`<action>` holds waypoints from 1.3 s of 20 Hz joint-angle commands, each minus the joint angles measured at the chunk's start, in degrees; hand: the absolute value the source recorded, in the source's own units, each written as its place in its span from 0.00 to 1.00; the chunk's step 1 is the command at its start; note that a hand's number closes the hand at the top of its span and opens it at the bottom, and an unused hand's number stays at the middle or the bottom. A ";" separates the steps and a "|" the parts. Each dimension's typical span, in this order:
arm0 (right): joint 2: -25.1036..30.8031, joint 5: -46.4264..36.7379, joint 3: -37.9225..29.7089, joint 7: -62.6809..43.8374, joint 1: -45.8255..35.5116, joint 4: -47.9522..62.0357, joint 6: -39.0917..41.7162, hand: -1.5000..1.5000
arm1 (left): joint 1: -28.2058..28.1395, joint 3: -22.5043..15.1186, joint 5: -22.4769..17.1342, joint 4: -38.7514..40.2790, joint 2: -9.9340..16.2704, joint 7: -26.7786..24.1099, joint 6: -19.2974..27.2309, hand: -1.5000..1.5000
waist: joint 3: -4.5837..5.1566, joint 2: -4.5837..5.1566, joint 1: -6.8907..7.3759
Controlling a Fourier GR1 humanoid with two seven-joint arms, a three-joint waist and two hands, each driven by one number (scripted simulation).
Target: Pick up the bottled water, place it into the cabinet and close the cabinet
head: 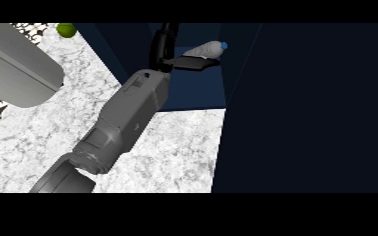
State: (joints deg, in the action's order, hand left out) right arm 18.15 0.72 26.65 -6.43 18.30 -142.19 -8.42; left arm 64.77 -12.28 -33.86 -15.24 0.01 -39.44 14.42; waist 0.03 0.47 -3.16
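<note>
The bottled water (206, 49), clear with a blue cap, lies tilted on its side inside the dark blue cabinet (193, 92), cap pointing right. My right hand (192, 63) reaches into the cabinet just below the bottle. Its black fingers stretch flat to the right and do not curl round the bottle. Whether they touch the bottle's underside is unclear. The grey forearm runs from the lower left up to the cabinet opening. The cabinet door (303, 110) stands open, a large dark panel filling the right side. The left hand does not show.
The white marble counter (177, 150) spreads across the lower left. A green round fruit (66, 29) sits at the far upper left. A big grey rounded shape (26, 70) fills the left edge.
</note>
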 commanded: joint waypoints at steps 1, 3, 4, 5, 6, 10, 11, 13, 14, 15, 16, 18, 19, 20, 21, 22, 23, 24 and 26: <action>0.94 1.36 -1.48 -3.75 -0.39 -4.89 0.62 0.00 | -4.72 -2.47 -3.84 -7.47 -0.01 0.99 -2.76 0.00 | 0.00 -0.52 1.07; -1.35 -4.23 4.05 -6.59 -0.83 -5.44 -1.92 0.00 | -5.44 -4.60 -5.09 -10.51 -0.01 3.04 -0.96 0.00 | 0.04 -0.58 1.39; -0.48 -1.60 0.21 -5.38 0.86 -6.74 -1.71 0.00 | -6.18 -4.04 -3.68 -12.18 -0.01 4.10 -1.72 0.00 | -0.01 -0.76 2.35; 2.32 1.65 -3.71 -7.12 0.44 -8.97 0.31 0.00 | -8.37 -3.40 -3.58 -12.66 -0.01 2.78 -3.63 0.00 | -0.01 -0.76 2.74; -0.04 -2.27 1.88 -4.26 1.32 -5.95 -0.52 0.00 | -9.60 -7.68 -5.96 -17.15 -0.01 5.00 0.16 0.00 | -0.02 -0.80 1.92; -0.33 -3.80 1.88 -5.88 0.38 -6.20 -1.69 0.00 | -19.80 -9.69 -3.40 -26.10 -0.01 5.34 0.81 1.00 | -0.01 -1.04 3.43; 0.85 -0.64 -1.45 -6.48 -1.20 -6.12 -0.54 0.00 | -20.39 -11.25 -3.66 -31.48 -0.01 8.68 2.54 1.00 | -0.04 -1.22 4.04; 1.69 -2.17 -1.83 -5.73 -2.26 -4.88 -0.12 0.00 | -24.67 -11.02 -3.06 -36.81 1.68 10.57 2.42 1.00 | -0.04 -1.31 4.67; 3.70 -2.55 -1.60 -3.80 1.04 -6.15 1.23 0.00 | -28.64 -12.97 -1.37 -38.42 1.71 8.53 3.52 1.00 | -0.06 -1.45 4.37; 3.04 -6.13 2.63 -6.58 -0.90 -5.50 0.53 0.00 | -30.20 -13.47 -1.51 -41.26 1.54 10.10 4.51 1.00 | 0.01 -1.37 4.45; 5.73 -4.08 -0.13 -6.08 -0.54 -5.55 2.57 0.00 | -32.20 -14.72 -0.96 -43.18 1.44 10.31 5.15 1.00 | -0.03 -1.38 4.45; 7.75 -4.08 0.35 -8.57 -3.30 -5.24 4.27 1.00 | -34.59 -14.43 -1.74 -48.09 6.49 13.49 3.46 1.00 | 0.01 -1.38 5.03; 7.69 -3.66 1.98 -10.66 -3.64 -5.87 4.30 1.00 | -38.73 -17.21 -0.20 -51.22 5.73 12.79 4.80 1.00 | 0.02 -1.38 5.08; 8.57 -3.72 3.41 -7.43 -0.21 -5.75 5.51 1.00 | -42.83 -17.66 0.29 -53.20 6.73 10.78 4.48 1.00 | -0.03 -1.32 4.31; 9.35 -4.03 4.45 -11.62 -2.38 -7.00 5.94 1.00 | -42.27 -16.74 -0.45 -56.17 8.05 13.38 5.15 1.00 | 0.02 -1.22 4.43; 7.02 -5.62 5.60 -14.08 -7.37 -4.01 4.54 1.00 | -44.26 -18.03 0.36 -59.66 9.54 14.61 5.31 1.00 | 0.05 -1.05 4.89; 7.94 -4.75 8.87 -18.08 -5.94 -8.60 4.97 1.00 | -45.18 -17.24 0.06 -59.26 10.04 12.95 3.87 1.00 | 0.10 -1.04 4.30; 7.68 -3.17 8.45 -15.27 -4.31 -6.45 5.14 1.00 | -49.62 -17.96 0.81 -65.30 12.92 13.72 5.44 1.00 | 0.01 -1.16 4.54; 5.80 -2.80 10.87 -16.25 -6.22 -4.62 4.65 1.00 | -56.49 -19.05 0.93 -70.49 14.32 11.07 4.11 1.00 | 0.02 -1.01 4.60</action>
State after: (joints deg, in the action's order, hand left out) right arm 24.00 -0.61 33.99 -18.11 12.39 -142.46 -4.37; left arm 18.35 -29.55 -33.62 -75.83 10.54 -27.05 19.13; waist 0.02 -0.64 1.39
